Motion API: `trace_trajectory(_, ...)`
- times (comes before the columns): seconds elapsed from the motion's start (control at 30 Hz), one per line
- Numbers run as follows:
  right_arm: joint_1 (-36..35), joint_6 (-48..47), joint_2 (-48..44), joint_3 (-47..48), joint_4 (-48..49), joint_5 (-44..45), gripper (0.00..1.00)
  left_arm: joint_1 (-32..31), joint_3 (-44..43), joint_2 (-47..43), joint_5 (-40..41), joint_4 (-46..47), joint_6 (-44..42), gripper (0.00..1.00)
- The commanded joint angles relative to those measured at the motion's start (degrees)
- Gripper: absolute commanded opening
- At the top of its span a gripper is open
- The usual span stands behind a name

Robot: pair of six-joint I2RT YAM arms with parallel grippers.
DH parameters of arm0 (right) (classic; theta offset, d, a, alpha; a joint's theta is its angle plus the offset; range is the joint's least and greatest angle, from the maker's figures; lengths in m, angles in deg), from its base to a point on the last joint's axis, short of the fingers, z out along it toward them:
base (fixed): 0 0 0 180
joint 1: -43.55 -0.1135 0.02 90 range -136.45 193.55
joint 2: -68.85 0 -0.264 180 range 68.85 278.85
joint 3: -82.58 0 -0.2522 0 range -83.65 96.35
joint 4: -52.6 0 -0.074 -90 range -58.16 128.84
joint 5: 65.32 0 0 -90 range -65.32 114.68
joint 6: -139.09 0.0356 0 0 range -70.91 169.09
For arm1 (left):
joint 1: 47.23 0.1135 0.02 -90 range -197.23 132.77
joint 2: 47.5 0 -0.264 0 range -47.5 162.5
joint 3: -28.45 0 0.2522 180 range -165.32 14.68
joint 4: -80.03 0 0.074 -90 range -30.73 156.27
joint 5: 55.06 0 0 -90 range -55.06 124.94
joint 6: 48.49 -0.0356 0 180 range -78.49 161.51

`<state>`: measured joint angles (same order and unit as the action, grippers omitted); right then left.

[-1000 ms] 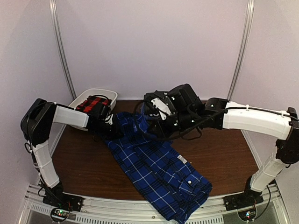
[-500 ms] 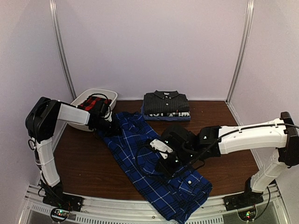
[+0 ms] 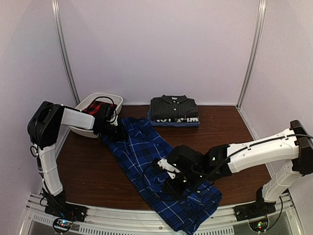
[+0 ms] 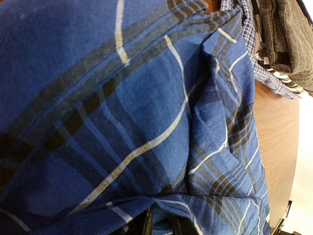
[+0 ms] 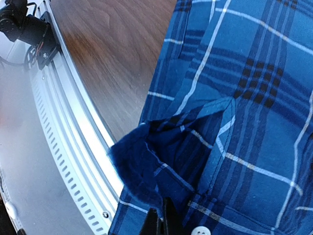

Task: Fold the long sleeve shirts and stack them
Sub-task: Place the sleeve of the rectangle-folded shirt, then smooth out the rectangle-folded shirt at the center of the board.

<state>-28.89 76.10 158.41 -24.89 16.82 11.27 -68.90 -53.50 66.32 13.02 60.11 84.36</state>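
My left jaws pinch the blue plaid shirt (image 3: pixel 142 156) at its far-left end, my right jaws come down over its near half. Its length runs diagonally between them.

My right hand (image 5: pixel 159 221) comes down over a bunched fold of the blue-and-black plaid shirt (image 5: pixel 244 98). To the left lie the brown tabletop (image 5: pixel 112 54) and a slotted metal rail (image 5: pixel 63 147).

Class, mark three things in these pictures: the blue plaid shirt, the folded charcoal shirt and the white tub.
blue plaid shirt (image 3: pixel 144 159), top view, middle of its spread body.
charcoal shirt (image 3: pixel 173 108), top view, its folded front below the collar.
white tub (image 3: pixel 113 97), top view, its far rim.
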Motion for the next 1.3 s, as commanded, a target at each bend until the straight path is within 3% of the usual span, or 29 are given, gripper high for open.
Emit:
trace_trajectory(0.0, -2.3, 4.0, -1.7, -3.5, 3.8, -1.5, 0.09, 0.7, -2.0, 0.6, 0.4, 0.0, -1.5, 0.16)
trace_trajectory(0.07, -2.6, 5.0, -1.6, -4.4, 4.1, -1.4, 0.16, 0.7, -2.2, 0.5, 0.8, -0.3, -1.7, 0.16)
trace_trajectory(0.2, -2.7, 5.7, -5.1, -4.5, 3.0, -0.2, 0.39, 0.7, -3.0, -0.1, 2.7, -2.0, -2.1, 0.17)
trace_trajectory(0.37, -1.9, 5.9, -9.3, -3.1, -1.3, 4.6, 0.49, 1.1, -4.1, -2.5, 7.0, -5.6, -3.6, 0.18)
trace_trajectory(0.57, 4.5, 6.4, -8.5, -1.1, 0.0, 6.6, 0.41, 1.3, -6.0, -7.9, 12.5, -10.2, -6.1, 0.21)
trace_trajectory(0.83, 15.4, 4.1, -0.5, 4.2, 7.3, 4.8, 0.35, -2.6, -5.3, -13.0, 10.7, -12.5, -6.7, 0.22)
trace_trajectory(1.07, 22.1, -0.2, 10.4, 13.3, 10.7, 3.2, 0.33, -9.6, -1.7, -10.3, 5.4, -6.2, -2.2, 0.21)
trace_trajectory(1.27, 25.2, -2.0, 18.8, 18.3, 10.6, 0.4, 0.33, -10.7, -1.2, -3.8, 3.4, -1.9, -0.7, 0.2)
